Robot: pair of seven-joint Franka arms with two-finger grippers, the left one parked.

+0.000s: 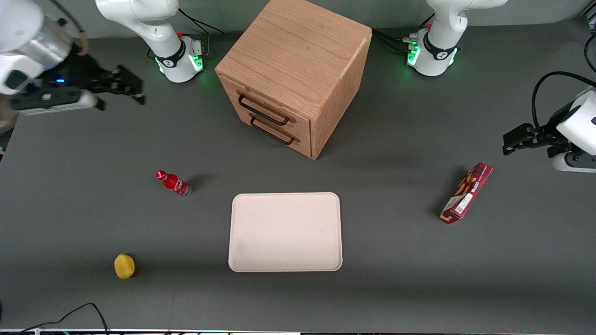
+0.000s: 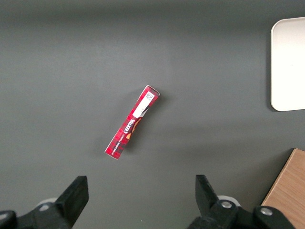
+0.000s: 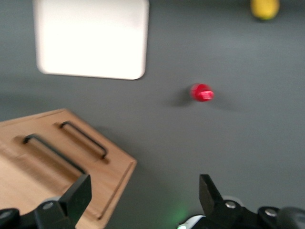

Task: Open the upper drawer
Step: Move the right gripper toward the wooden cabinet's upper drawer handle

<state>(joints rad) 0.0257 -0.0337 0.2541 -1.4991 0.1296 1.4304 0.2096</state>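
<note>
The oak cabinet (image 1: 298,60) stands at the back middle of the table, its front turned toward the working arm's end. The upper drawer (image 1: 265,108) is shut flush, with its long black handle (image 1: 263,110) across it; the right wrist view shows the same handle (image 3: 53,153). Just below it, the lower drawer (image 1: 274,132) is shut too. My gripper (image 1: 121,100) hangs above the table toward the working arm's end, well apart from the cabinet. It is open with nothing between its fingers (image 3: 78,191).
A white tray (image 1: 285,231) lies nearer to the front camera than the cabinet. A small red bottle (image 1: 173,183) stands beside the tray and a yellow object (image 1: 124,266) nearer the camera. A red box (image 1: 466,193) lies toward the parked arm's end.
</note>
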